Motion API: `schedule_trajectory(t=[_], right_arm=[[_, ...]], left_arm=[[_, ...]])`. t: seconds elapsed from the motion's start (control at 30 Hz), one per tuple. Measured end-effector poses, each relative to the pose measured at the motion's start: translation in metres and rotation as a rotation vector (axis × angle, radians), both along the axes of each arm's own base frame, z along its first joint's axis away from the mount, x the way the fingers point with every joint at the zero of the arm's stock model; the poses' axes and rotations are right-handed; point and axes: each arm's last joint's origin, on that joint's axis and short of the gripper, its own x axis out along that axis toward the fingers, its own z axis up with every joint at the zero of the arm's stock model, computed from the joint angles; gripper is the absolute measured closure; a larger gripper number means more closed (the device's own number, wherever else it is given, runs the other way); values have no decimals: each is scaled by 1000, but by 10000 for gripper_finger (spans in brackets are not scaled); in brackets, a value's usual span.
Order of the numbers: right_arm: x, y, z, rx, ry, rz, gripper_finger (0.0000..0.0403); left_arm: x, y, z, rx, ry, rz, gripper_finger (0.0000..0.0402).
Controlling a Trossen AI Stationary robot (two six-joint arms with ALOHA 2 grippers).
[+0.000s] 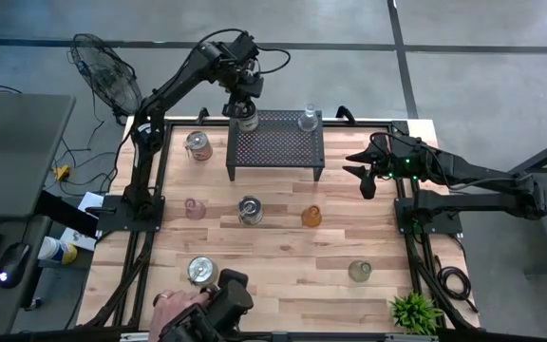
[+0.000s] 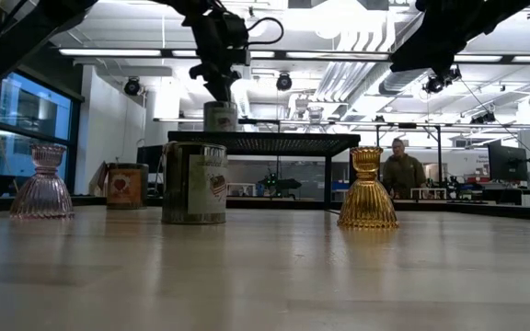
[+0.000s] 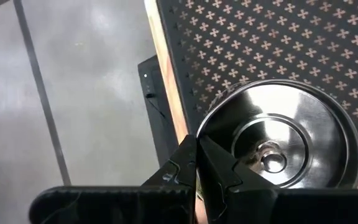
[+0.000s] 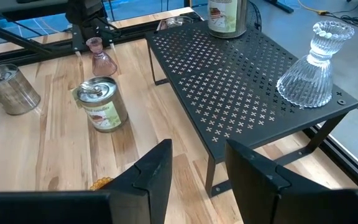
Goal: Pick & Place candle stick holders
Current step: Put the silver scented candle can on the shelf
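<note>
The black stand (image 1: 275,144) holds two things on its top: a silver tin holder (image 1: 246,118) at one far corner and a clear glass holder (image 1: 309,119) at the other far corner. The left gripper (image 1: 243,99) is right above the silver tin with its fingers pressed shut, and they pinch the tin's rim. The right gripper (image 1: 367,174) waits beside the stand with its fingers apart and holds nothing, while an amber holder (image 1: 311,216), a pink holder (image 1: 194,208) and more tins sit on the wooden table (image 1: 283,256).

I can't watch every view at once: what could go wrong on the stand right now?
The left gripper is shut on the rim of the silver holder, which sits near the edge of the black stand; a thin rim grip could slip or tip it off. The clear glass holder nearby could be knocked.
</note>
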Motion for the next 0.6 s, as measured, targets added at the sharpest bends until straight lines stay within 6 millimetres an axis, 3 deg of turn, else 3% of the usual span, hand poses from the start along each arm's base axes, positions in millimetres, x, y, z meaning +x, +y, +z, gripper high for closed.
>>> schedule_trajectory(t=[0.6], right_arm=[[0,0,0,3,-1,-1,263]], left_arm=[[-3,7,-4,18,30,25,401]])
